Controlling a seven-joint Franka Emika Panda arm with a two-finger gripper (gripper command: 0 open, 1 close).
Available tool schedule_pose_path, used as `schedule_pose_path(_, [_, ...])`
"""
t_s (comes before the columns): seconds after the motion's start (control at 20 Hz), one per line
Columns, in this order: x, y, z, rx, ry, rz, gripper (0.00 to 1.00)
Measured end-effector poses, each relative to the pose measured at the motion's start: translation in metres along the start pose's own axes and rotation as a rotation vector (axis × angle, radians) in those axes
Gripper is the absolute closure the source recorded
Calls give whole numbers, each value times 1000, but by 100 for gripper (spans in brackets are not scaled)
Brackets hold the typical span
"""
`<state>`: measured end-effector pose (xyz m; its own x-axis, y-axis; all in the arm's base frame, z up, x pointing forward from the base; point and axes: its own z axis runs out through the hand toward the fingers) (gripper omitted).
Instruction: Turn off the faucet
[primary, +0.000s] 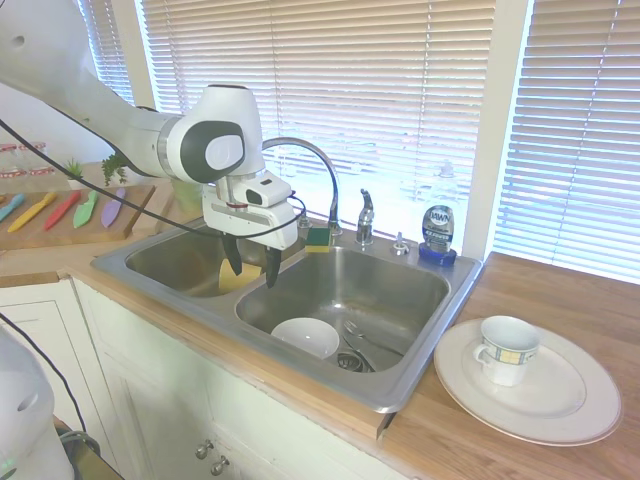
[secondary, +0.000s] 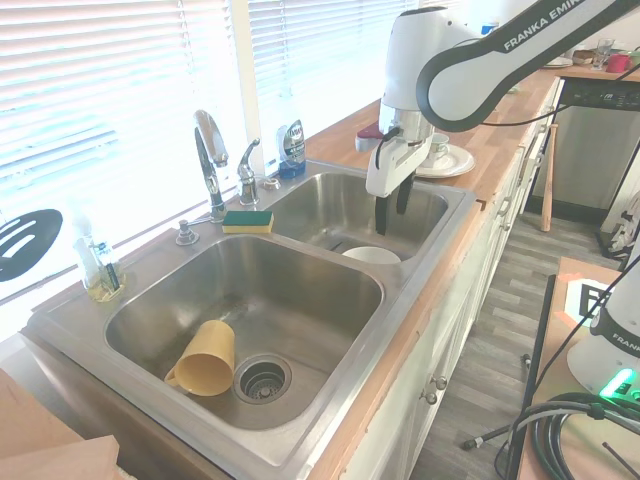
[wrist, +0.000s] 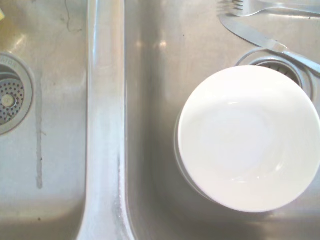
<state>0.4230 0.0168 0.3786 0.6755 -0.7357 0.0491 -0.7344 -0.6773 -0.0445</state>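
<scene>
The chrome faucet (primary: 326, 168) stands behind the double sink, its gooseneck spout arching over the divider. Its short upright lever handle (primary: 365, 208) rises just right of the spout base. In the second exterior view the faucet (secondary: 208, 165) and handle (secondary: 248, 165) sit at the back left. My gripper (primary: 251, 267) hangs open and empty above the divider between the two basins, toward the sink's front rim. It is well in front of the faucet and touches nothing; the second exterior view shows the gripper (secondary: 392, 216) pointing straight down.
A white bowl (wrist: 247, 137) lies in the right-hand basin (primary: 400, 290) with a knife (wrist: 270, 42) and fork by the drain. A yellow cup (secondary: 205, 358) lies in the other basin. A sponge (primary: 318, 238), soap bottle (primary: 437, 228) and a plate (primary: 560, 405) with a mug surround the sink.
</scene>
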Motion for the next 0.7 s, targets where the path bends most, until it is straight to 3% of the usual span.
schedule_pose_path(0.7, [2, 1, 0, -1, 2, 1, 100])
